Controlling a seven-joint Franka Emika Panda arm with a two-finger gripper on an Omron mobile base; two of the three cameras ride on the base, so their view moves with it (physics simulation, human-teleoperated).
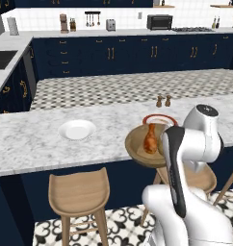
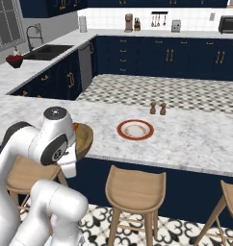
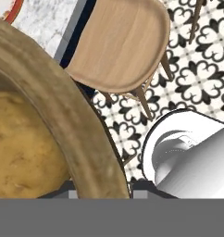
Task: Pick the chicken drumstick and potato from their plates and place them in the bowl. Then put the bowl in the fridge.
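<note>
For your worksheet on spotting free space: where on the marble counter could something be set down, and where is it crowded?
Free: the marble counter left of the white plate, and the stretch right of the red-rimmed plate, past the two shakers. Crowded: the front edge, where the bowl with the drumstick overhangs beside the arm.

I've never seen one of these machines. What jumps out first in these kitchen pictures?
The wooden bowl hangs past the marble counter's edge, with the chicken drumstick in it and the potato showing close up in the hand view. Behind it lie two empty plates: the red-rimmed plate and a plain white plate further left.
</note>
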